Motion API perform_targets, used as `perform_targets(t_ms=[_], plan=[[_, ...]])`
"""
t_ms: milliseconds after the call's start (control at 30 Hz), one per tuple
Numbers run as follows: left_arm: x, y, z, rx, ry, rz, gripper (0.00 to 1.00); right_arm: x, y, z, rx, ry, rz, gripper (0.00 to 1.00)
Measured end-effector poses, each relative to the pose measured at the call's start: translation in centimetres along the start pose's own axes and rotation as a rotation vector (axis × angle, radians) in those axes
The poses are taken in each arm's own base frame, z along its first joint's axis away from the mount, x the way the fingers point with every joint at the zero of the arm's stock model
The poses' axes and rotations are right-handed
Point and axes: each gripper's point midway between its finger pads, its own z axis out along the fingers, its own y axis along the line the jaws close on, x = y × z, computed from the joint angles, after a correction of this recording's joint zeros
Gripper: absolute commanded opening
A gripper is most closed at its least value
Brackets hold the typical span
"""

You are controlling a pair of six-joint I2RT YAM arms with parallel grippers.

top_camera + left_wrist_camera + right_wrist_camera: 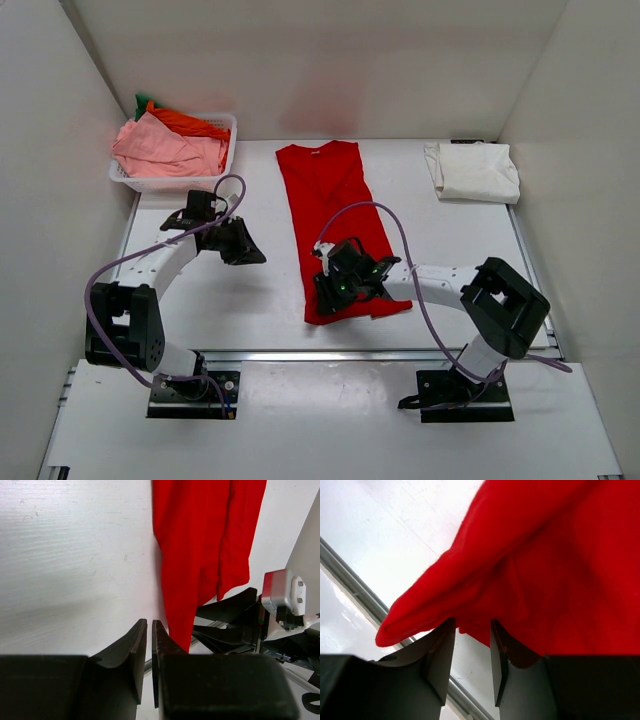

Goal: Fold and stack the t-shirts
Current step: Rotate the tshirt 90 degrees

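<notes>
At near hem of red t-shirt (pixel 335 200): right gripper (pixel 472 626), fingers still part open. Left gripper (pixel 150 626) fingers almost touching, holding nothing.

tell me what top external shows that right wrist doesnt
Only top external: the white basket holding pink and orange tees, a folded cream tee far right, the left claw clear of cloth, and the red tee laid out full length. Only right wrist: the hem bunched at the right claw fingertips, table visible between them. Both: red tee, right claw, white table.
</notes>
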Motion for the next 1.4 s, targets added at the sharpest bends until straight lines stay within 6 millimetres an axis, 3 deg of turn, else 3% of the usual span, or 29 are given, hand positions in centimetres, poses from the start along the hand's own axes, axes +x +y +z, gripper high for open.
perform_targets(t_ms=[400, 533, 600, 833, 967, 1233, 1400], plan=[[0.1, 0.1, 0.0, -0.001, 0.002, 0.004, 0.21, 0.8, 0.9, 1.3, -0.027, 0.026, -0.013, 0.33], [0.1, 0.2, 0.0, -0.002, 0.002, 0.003, 0.22, 0.8, 0.8, 1.6, -0.028, 0.028, -0.013, 0.21], [0.1, 0.2, 0.0, -0.002, 0.002, 0.003, 0.21, 0.7, 0.8, 1.7, -0.027, 0.029, -0.014, 0.00], [0.1, 0.2, 0.0, -0.003, 0.004, 0.002, 0.21, 0.8, 0.6, 1.7, -0.012, 0.037, -0.009, 0.00], [0.1, 0.2, 0.0, -0.003, 0.004, 0.002, 0.21, 0.2, 0.8, 0.4, -0.001, 0.022, -0.012, 0.00], [0.2, 0.1, 0.1, -0.002, 0.005, 0.003, 0.21, -4.0, 1.8, -4.3, -0.029, -0.147, -0.011, 0.00], [0.2, 0.1, 0.1, -0.003, 0.007, 0.003, 0.21, -4.1, 1.5, -4.5, -0.010, -0.158, 0.003, 0.00]])
